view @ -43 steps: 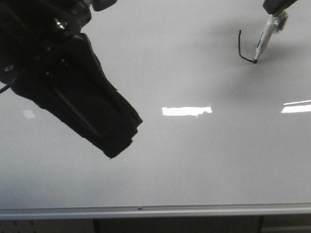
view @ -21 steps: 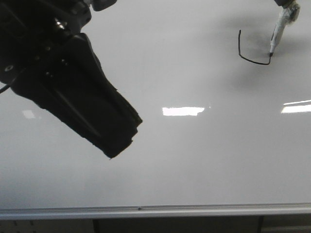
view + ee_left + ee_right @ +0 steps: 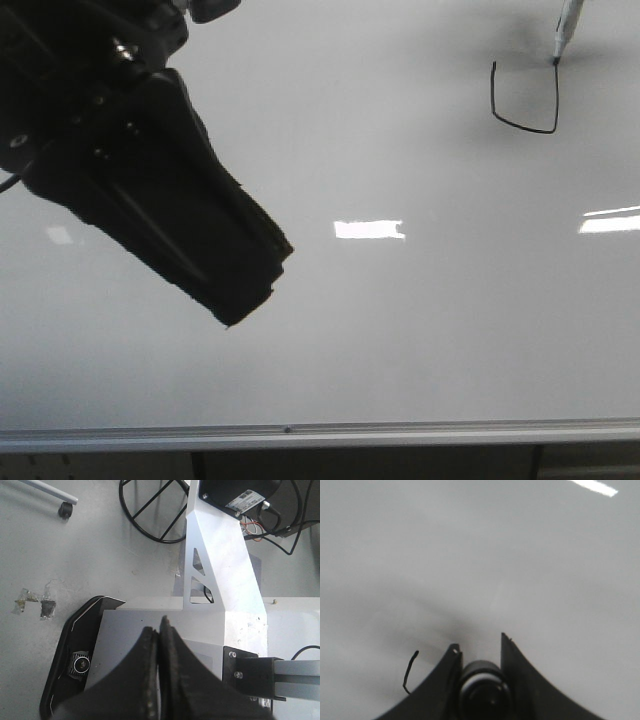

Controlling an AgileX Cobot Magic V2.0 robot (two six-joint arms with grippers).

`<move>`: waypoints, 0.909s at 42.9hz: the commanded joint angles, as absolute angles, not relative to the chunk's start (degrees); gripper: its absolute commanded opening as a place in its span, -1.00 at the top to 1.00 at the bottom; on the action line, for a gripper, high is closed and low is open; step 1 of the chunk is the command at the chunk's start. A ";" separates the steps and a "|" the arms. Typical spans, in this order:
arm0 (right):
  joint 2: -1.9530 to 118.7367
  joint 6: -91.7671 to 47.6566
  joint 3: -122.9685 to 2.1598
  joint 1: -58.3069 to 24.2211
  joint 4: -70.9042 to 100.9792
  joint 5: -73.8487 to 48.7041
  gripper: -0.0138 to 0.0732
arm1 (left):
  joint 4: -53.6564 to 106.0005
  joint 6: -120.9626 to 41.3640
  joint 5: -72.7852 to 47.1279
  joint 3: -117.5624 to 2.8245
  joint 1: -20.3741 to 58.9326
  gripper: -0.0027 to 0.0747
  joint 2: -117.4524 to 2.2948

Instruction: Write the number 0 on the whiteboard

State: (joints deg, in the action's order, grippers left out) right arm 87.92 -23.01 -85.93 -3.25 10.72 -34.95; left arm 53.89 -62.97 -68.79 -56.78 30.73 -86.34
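1. Glossy and grey-white, the whiteboard (image 3: 400, 330) fills the front view down to its silver rail (image 3: 320, 434), with bright light patches reflected across it.
2. Near the board's upper right sits the unfinished 0 (image 3: 524, 100): a thin black stroke with left side, bottom and right side drawn, the top open.
3. At the stroke's upper right end rests the tip of the marker (image 3: 565, 28), a slim, light, rigid pen; its smooth barrel would likely slip unless clamped near the middle, and the slick board probably needs only gentle pressure.
4. The right tool (image 3: 479, 652) is closed around the marker's barrel, as the right wrist view shows, with part of the stroke beside it.
5. The left tool (image 3: 159, 645), fingers pressed together on nothing, hangs dark and idle across the left of the front view, well apart from the writing.
6. Judged by the gap, only the top stroke remains.
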 commanded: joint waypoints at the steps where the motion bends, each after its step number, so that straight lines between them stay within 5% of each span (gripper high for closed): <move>1: 85.57 -23.14 -88.16 -2.90 13.07 -28.73 0.84 | 57.54 -62.94 -70.09 -58.36 31.02 0.98 -84.08; 39: 88.47 -23.14 -88.51 -8.69 19.03 -32.51 0.84 | 57.44 -62.94 -70.09 -58.36 31.02 0.98 -84.08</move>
State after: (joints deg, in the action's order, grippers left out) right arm 91.13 -22.88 -85.93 -8.44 17.07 -33.31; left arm 53.89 -62.97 -68.79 -56.78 30.73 -86.34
